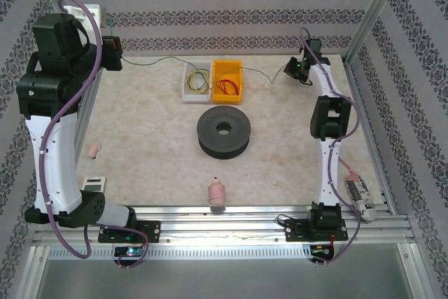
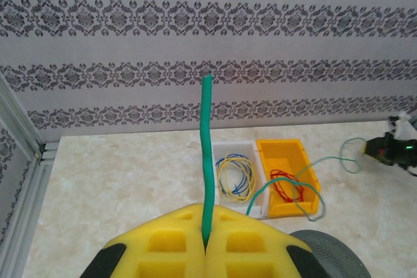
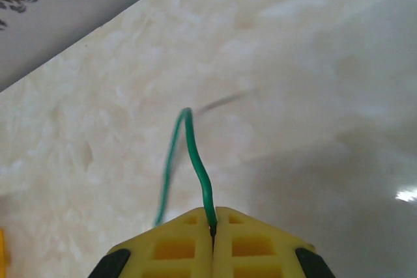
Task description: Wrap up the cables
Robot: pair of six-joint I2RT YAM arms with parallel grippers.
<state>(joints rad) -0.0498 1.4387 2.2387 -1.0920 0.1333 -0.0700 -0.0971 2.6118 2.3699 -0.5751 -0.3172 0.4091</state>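
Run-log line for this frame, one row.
left claw: shut on thin green wire | right claw: shut on same wire | wire: strung between the claws | black round spool: no wire on it

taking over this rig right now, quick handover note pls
Left gripper: shut on the green cable.
Right gripper: shut on the same cable further along; it runs slack between them, over the bins.
Yellow cable: coiled in the white bin. Red cable: in the orange bin.
Black spool: mid-table, nothing visibly wound on it.
Done: green cable gripped by both arms. Left: all the wrapping.
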